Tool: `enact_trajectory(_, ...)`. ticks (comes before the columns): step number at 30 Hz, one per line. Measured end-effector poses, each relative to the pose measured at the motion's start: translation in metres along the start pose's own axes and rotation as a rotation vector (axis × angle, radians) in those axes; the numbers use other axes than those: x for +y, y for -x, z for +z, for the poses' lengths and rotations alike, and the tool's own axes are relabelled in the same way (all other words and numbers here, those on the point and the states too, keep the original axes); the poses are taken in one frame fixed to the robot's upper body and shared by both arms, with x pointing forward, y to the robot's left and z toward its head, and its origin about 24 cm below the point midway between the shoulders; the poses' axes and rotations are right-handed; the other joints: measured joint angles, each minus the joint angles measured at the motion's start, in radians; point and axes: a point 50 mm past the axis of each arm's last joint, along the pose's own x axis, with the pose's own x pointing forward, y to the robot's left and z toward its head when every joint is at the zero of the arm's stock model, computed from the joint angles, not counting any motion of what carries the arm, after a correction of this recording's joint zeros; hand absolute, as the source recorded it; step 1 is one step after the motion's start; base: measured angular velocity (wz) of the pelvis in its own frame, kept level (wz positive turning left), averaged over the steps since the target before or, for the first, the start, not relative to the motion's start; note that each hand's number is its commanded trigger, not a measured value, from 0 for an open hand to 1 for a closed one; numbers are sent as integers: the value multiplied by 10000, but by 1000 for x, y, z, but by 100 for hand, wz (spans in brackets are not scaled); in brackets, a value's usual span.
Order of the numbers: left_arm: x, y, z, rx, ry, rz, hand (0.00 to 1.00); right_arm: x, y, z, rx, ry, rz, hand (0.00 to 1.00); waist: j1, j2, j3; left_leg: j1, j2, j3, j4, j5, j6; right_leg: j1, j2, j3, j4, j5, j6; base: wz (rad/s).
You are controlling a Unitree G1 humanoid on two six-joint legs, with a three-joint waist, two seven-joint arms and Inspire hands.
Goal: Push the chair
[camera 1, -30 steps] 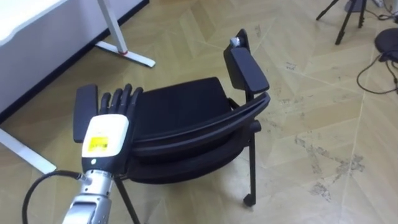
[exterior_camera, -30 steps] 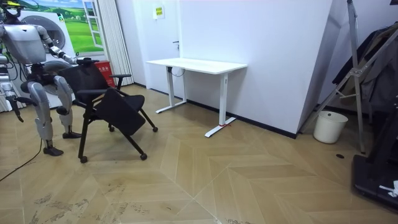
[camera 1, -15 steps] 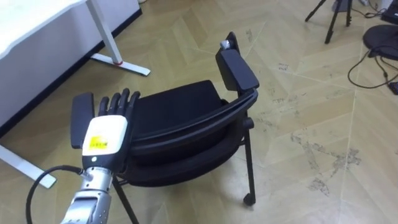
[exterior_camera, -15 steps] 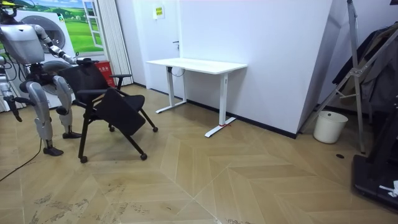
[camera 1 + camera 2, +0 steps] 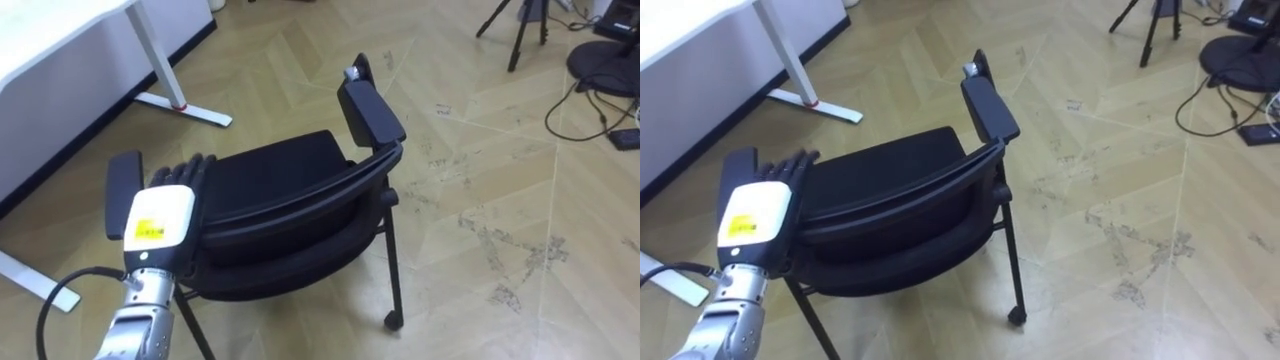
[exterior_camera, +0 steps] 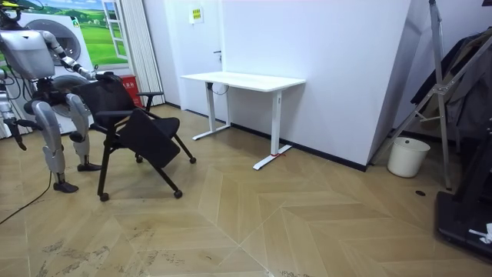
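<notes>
A black chair [image 5: 270, 170] with two padded armrests stands on the wooden floor right in front of me, its curved backrest [image 5: 300, 205] nearest to me. My left hand [image 5: 160, 215] rests on the backrest's top beside the left armrest [image 5: 122, 190]; its fingers lie fairly straight over the edge, open. In the room view I stand behind the chair [image 6: 138, 127] at the room view's left. My right hand [image 6: 11, 127] seems to hang low by my side there, too small to read.
A white desk [image 5: 40, 30] with a floor foot [image 5: 185, 105] stands to my left, by the wall. A tripod [image 5: 510, 30] and cables [image 5: 600, 100] lie ahead to the right. A white bin [image 6: 407, 156] stands by the far wall.
The eye view has shifted, so the chair now sits a little more to the left. My left hand stays on the backrest. In the room view the chair has barely moved.
</notes>
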Motion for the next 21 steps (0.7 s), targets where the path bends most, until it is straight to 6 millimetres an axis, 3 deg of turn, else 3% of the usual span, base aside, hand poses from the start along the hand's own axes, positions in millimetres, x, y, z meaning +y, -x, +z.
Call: enact_trajectory(21, -1, 1, -2, -47, -146, -25, 100, -1, 0, -1, 24, 59, -153, 0, -18, 6, -7, 27, 3, 74, 9, 0, 1, 10, 18, 105, 19, 12, -11, 0)
